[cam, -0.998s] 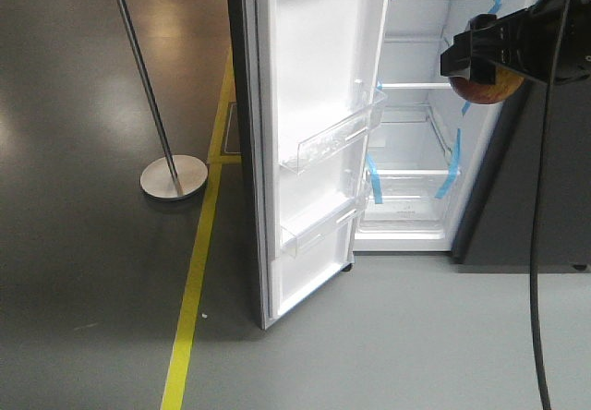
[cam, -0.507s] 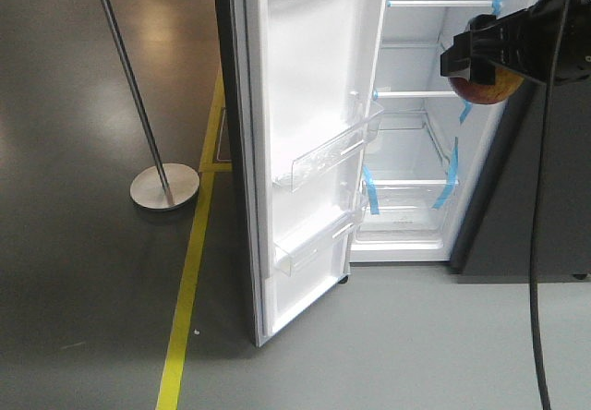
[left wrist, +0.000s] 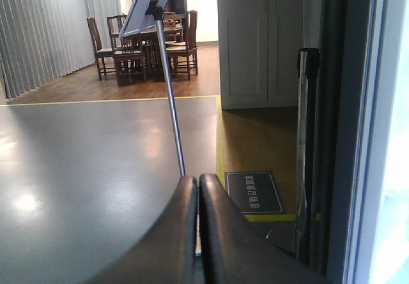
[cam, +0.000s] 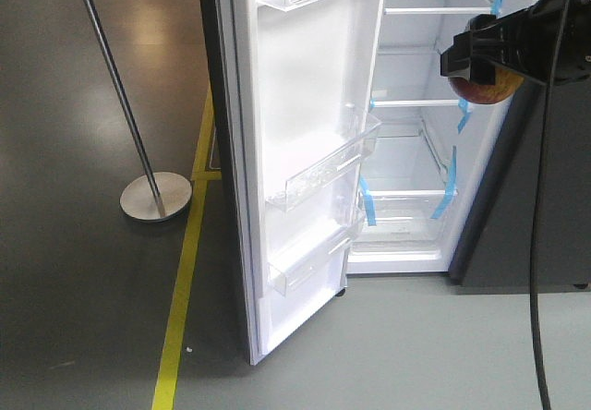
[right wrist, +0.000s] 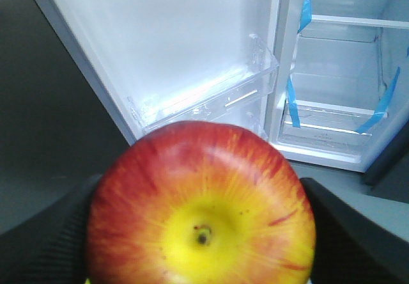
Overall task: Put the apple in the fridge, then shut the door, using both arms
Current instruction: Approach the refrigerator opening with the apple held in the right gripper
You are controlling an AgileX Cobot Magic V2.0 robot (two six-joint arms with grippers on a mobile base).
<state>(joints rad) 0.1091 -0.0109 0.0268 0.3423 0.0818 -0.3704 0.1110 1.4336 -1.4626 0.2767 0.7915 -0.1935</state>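
**Apple held at the open fridge as the view shifts**

Apple (cam: 487, 89), red with yellow streaks, hangs in the right claw (cam: 480, 59) at the upper right of the front view, in front of the right edge of the fridge (cam: 416, 151) and level with its upper shelves. It is not yet inside. The right wrist view shows the apple (right wrist: 201, 207) filling the lower frame, stem dimple facing the camera, with the claw's dark fingers (right wrist: 45, 245) pressed to both of its sides. A thin black cable (cam: 534, 244) trails down from that arm.

The door (cam: 305, 133) stands wide open, its white inside and clear bins (cam: 323, 165) facing the camera. Strips of blue tape (cam: 367, 202) hang on the lower shelves.

Compared with a second ago, the door, the fridge and the round foot of the stand (cam: 155, 196) all sit further left and lower in the front view. The door's bottom corner lies nearer the lower edge, beside the yellow line (cam: 180, 299) on the floor. The claw and apple keep the same spot in the frame.

The left claw (left wrist: 197, 185) is empty, its two fingers pressed together, and it points over the grey floor towards the stand's pole (left wrist: 172, 118), with the door's dark edge on its right.
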